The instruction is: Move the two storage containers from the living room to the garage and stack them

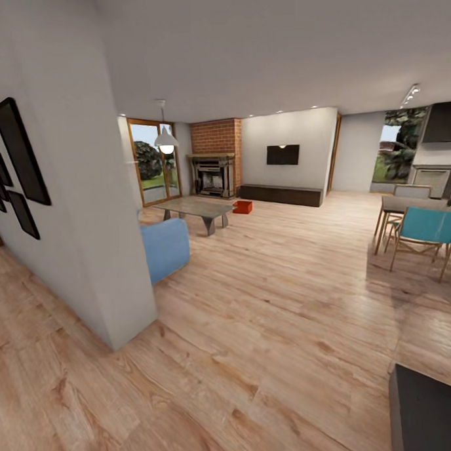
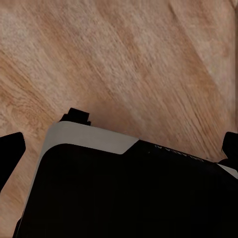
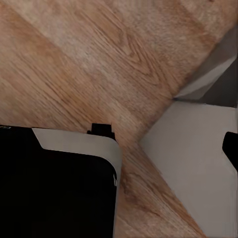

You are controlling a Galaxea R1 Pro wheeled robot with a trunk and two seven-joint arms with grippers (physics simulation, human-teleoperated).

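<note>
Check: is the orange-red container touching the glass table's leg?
Apart. In the head view, the container sits on the wood floor with a strip of bare planks between it and the nearest leg of the glass table.

A wide strip of bare wood floor (image 1: 269, 315) runs open from the near side up to the fireplace (image 1: 215, 175), between the white wall corner (image 1: 115, 256) and the dining chairs (image 1: 426, 233). The wall corner and the blue sofa (image 1: 166, 246) just behind it narrow the way on one side. Far ahead, the glass table (image 1: 197, 208) stands near an orange-red container (image 1: 243, 207), and a dark cabinet edge (image 1: 427, 410) stands in the near corner.
</note>
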